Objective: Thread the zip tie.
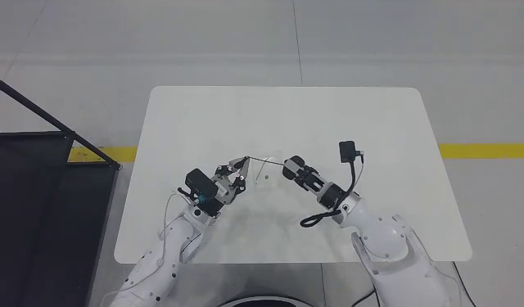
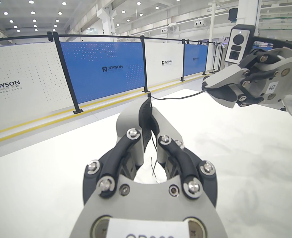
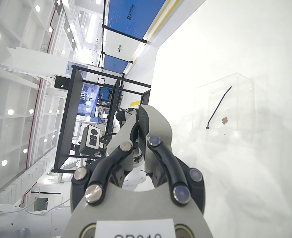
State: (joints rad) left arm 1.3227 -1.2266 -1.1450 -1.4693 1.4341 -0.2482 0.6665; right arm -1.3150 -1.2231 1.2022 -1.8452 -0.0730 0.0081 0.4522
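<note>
A thin black zip tie [image 1: 264, 161] [image 2: 178, 97] spans the gap between my two grippers, just above the white table [image 1: 368, 127]. My left gripper [image 1: 239, 171] [image 2: 149, 100] is shut on one end. The tie's tail [image 2: 153, 167] hangs down between that gripper's fingers. My right gripper [image 1: 290, 167] [image 2: 206, 88] [image 3: 140, 110] is shut on the other end, its tips facing the left gripper. The tie sags slightly between them.
A clear box [image 3: 245, 95] stands on the table between the two grippers with a second black zip tie [image 3: 217, 107] inside it. A black frame [image 1: 41, 209] stands left of the table. The far half of the table is bare.
</note>
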